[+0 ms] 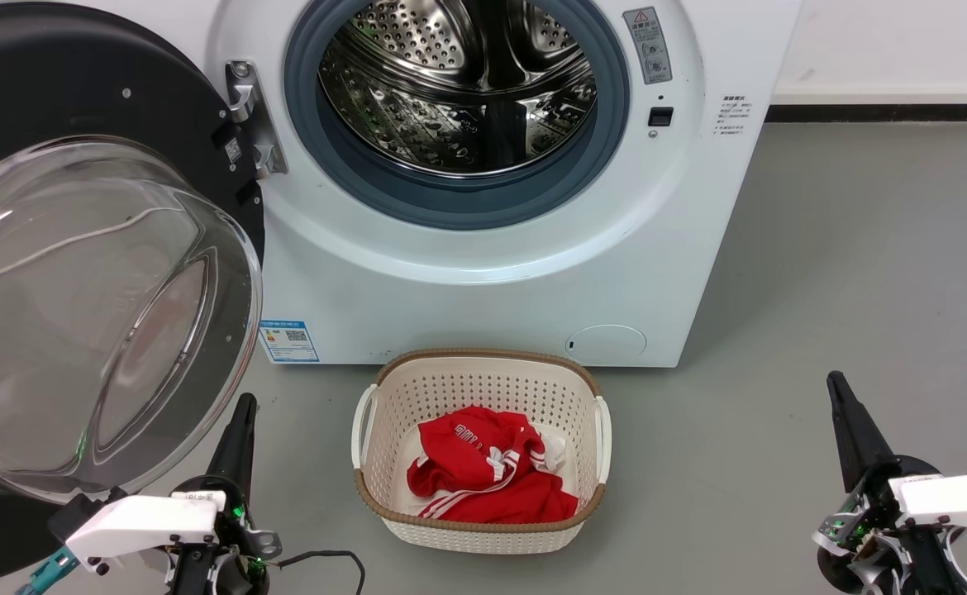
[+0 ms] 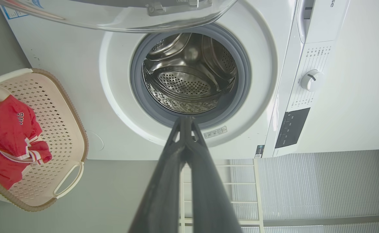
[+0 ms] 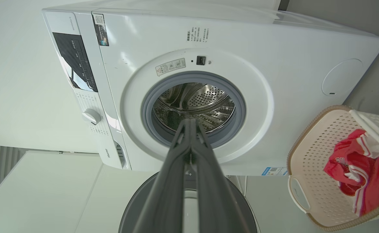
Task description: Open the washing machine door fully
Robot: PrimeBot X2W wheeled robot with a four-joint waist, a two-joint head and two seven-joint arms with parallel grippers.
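The white washing machine (image 1: 483,273) fills the upper middle of the head view, its steel drum (image 1: 459,83) showing inside the grey gasket. The washing machine door (image 1: 78,314) is swung out to the left on its hinge (image 1: 252,116), with the clear glass bowl facing me and the black rim behind it. My left gripper (image 1: 244,405) is shut and empty, its tip just below the bowl's lower right edge. My right gripper (image 1: 837,382) is shut and empty, low at the right, far from the door. In the wrist views the left gripper (image 2: 185,119) and right gripper (image 3: 189,121) point at the drum mouth.
A cream laundry basket (image 1: 483,372) holding a red garment (image 1: 483,471) stands on the grey floor right before the machine, between my two arms. Bare floor (image 1: 864,248) stretches to the right of the machine. A white wall runs behind.
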